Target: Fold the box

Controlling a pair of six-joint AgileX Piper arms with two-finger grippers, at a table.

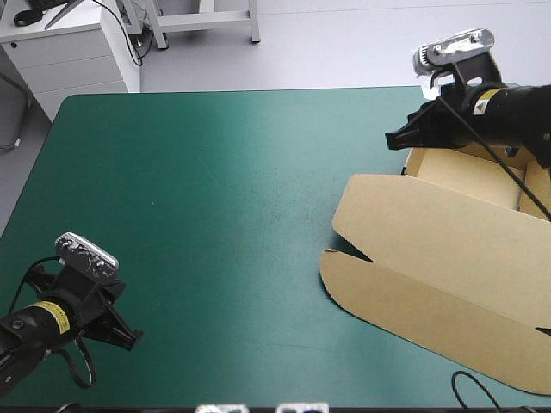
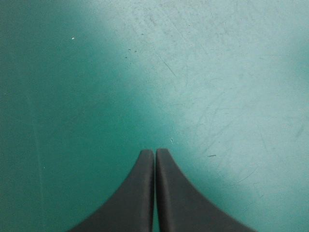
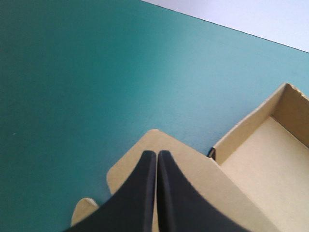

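The box [image 1: 430, 249] lies at the table's [image 1: 215, 189] right side. My right gripper [image 1: 394, 139], fingers pressed together, hangs over its far corner; my left gripper [image 1: 131, 341], likewise pressed together, is well apart.

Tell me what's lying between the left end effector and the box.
Nothing: in the high view only bare teal-green cover stretches from the left end effector to the brown box; the left wrist view shows bare cover too.

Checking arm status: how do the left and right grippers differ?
The left gripper sits by the near-left corner of the teal-green cover, the right gripper toward its far right. Under the left gripper is only bare cover; under the right gripper, a flap of the box. Both are shut.
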